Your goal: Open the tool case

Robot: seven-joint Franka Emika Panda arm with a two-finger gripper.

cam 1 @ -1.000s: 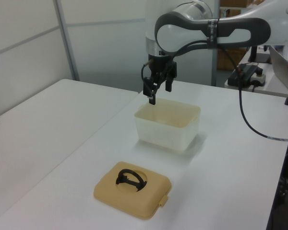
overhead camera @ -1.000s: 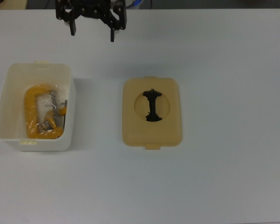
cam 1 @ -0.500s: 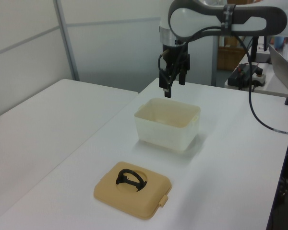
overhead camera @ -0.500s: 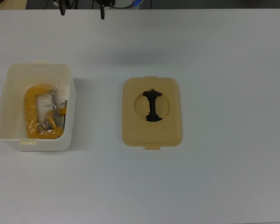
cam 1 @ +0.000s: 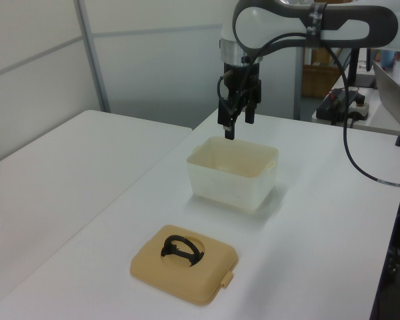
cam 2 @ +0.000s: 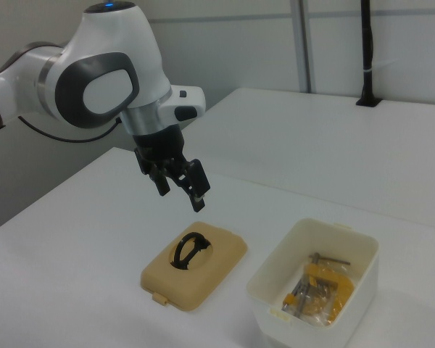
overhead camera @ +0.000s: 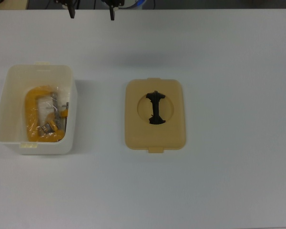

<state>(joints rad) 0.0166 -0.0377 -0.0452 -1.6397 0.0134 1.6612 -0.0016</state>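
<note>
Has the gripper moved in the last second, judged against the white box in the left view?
Yes. The gripper has shifted toward the left view's right and slightly up, from the white box's left corner to above its far rim.

Hangs raised in the air on a bent white arm (cam 2: 101,80), wrist pointing straight down, black gripper (cam 2: 180,190) empty with its two fingers (cam 1: 227,129) spread apart, touching nothing.

Looks like a robotics lab. White table (cam 1: 87,173) beside grey partition panels (cam 1: 147,60); cabled equipment (cam 1: 343,103) behind the table.
</note>
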